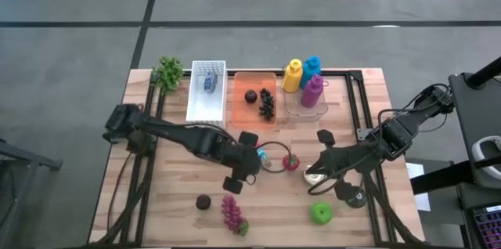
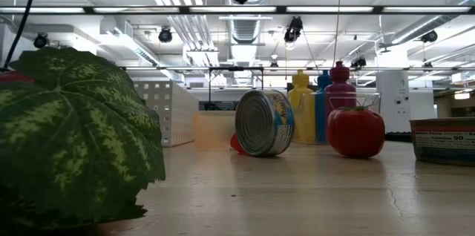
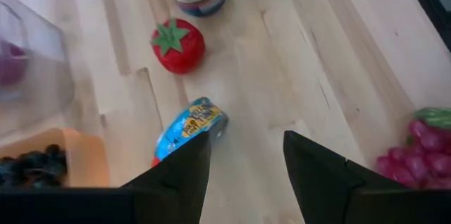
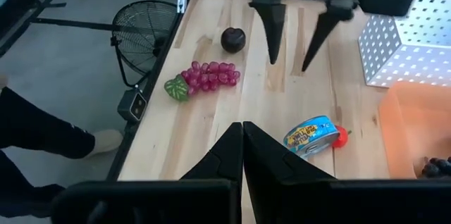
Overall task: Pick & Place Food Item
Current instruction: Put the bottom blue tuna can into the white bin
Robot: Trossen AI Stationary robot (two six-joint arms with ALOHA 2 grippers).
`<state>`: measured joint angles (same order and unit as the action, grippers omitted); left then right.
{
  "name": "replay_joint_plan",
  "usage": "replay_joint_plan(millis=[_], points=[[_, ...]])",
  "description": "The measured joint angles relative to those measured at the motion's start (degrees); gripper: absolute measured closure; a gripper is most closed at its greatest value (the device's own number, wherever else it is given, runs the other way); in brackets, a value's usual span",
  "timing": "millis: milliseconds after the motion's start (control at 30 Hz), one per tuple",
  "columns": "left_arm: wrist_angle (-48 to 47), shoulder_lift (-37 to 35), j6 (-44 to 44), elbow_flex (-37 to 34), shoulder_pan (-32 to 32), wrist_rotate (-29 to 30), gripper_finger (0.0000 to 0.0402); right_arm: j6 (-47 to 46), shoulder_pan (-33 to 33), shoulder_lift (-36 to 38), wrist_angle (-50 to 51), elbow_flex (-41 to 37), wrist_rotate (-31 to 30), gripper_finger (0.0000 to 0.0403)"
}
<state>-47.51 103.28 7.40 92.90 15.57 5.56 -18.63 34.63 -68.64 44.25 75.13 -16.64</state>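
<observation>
Left gripper [image 1: 244, 160], jaws parted and empty, hovers above the table [image 1: 172, 194] just left of the tipped tuna can [image 1: 264, 157]; right gripper [image 1: 313, 172], jaws closed and empty, sits right of the tomato [image 1: 290, 161].

A floor fan [image 4: 144, 25] stands on the floor beside the table [image 4: 211, 146].

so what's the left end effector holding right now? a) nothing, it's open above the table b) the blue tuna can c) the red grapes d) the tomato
a: in the left wrist view the left end effector stands open with bare wood in the gap; the blue tuna can lies on its side beside one finger, the tomato and red grapes apart.
</observation>
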Motion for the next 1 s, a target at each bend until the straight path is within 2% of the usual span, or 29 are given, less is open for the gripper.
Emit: replay_joint_plan(millis=[100,233,300,400,633,867,1000], points=[[-0.25,0.07,1.16,-0.50,-1.51,-2.71,0.0223,2.73,0.00,0.00,0.54,-0.25,0.61,0.0394],[-0.13,0.07,2.30,-0.50,-2.83,-3.29,0.0231,6.53,-0.02,0.63,1.53,-0.26,5.82,0.0394],[-0.11,0.07,3.10,-0.50,-3.32,-3.30,0.0234,7.39,-0.02,1.07,3.14,-0.28,6.38,0.0394],[0.12,0.07,3.08,-0.50,-3.91,-3.28,0.0238,5.44,-0.78,1.90,6.16,-0.34,4.03,0.0394],[2.10,0.07,2.77,-0.48,-4.37,-3.28,0.0240,1.44,-1.14,2.85,12.61,-0.48,-6.91,0.0394],[2.45,0.07,7.40,-0.48,-4.46,-4.53,0.0241,-3.20,-1.17,2.63,12.36,-0.49,-7.80,0.0394],[2.49,0.07,12.71,-0.48,-5.57,-11.46,0.0244,-7.06,-1.16,2.56,12.32,-0.50,-7.58,0.0394]])
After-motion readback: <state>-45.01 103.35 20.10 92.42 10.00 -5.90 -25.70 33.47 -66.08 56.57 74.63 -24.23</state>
